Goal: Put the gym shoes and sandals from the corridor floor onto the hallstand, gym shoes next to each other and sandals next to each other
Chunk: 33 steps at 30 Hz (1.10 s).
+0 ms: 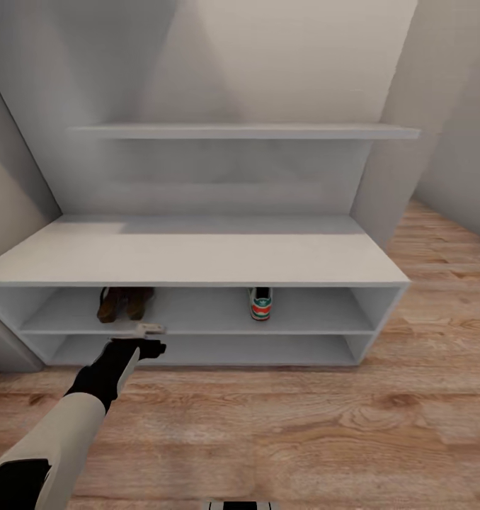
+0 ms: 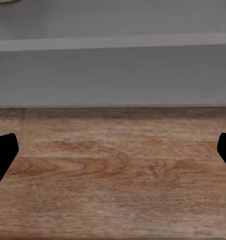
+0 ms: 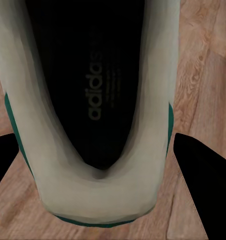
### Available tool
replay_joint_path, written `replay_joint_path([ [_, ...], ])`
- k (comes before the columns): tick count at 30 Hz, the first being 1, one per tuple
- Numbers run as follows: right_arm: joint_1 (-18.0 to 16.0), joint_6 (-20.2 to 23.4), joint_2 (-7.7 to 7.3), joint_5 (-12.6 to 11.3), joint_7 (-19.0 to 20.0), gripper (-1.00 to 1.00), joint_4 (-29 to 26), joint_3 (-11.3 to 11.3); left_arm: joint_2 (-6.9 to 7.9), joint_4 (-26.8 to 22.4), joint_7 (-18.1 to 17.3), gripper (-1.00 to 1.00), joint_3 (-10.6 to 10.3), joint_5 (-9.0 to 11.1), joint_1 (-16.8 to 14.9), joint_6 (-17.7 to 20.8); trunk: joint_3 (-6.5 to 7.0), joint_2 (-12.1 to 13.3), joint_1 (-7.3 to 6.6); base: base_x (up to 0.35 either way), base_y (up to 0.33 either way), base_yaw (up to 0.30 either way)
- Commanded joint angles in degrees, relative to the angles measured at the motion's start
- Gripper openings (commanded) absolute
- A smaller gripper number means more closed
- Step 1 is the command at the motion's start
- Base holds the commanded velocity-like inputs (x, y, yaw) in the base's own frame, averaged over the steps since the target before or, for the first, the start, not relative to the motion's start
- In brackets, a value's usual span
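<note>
Both sandals (image 1: 124, 303) sat side by side at the left of the hallstand's (image 1: 197, 258) upper shelf, one gym shoe (image 1: 260, 303) further right on the same shelf. The left gripper (image 1: 146, 338), fingers spread and empty, hung just in front of the shelf edge near the sandals. The right gripper (image 3: 100, 155) had fingers closed on either side of the second gym shoe (image 3: 93, 100) over the corridor floor (image 3: 203, 65), apparently gripping it; holding it off-centre on the heel could let it slip or tip, I'd guess.

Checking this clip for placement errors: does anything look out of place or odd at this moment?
One gym shoe stands alone on the hallstand's upper shelf row, well apart from the sandals further left. The second gym shoe is over the corridor floor, between the right gripper's fingers. The left gripper is open and empty.
</note>
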Motion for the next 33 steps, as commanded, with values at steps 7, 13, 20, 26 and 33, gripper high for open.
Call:
replay_joint_path([
  [7,-0.1,-0.3,0.01,-0.4,-0.1,-1.00,0.1,0.0,0.01,-0.1,-0.7,1.00,0.1,-0.3,1.2,-4.5,-0.04,0.0,-0.02,-0.191,-0.230,0.000],
  [13,0.0,-0.3,0.06,-0.4,-0.1,-1.00,0.1,0.0,-0.09,-0.1,-3.3,1.00,0.1,0.4,10.2,-16.6,-0.04,0.0,-0.02,-0.101,-0.080,0.000],
  [20,0.0,-0.3,0.13,-0.4,0.0,-1.00,0.2,0.1,-0.01,0.0,-15.0,1.00,0.1,0.7,20.4,-30.6,-0.04,0.0,-0.02,-0.009,-0.007,0.000],
  [26,0.0,-0.3,0.18,-0.3,0.0,-1.00,0.3,0.1,1.47,0.0,-35.2,1.00,0.2,0.6,28.9,-36.3,-0.04,0.0,-0.02,0.000,0.000,0.000],
  [33,0.0,-0.3,0.26,-0.3,-0.1,-1.00,0.3,0.2,6.54,1.7,-43.8,1.00,2.0,1.3,32.0,-39.9,-0.04,0.0,-0.02,0.000,0.000,0.000],
])
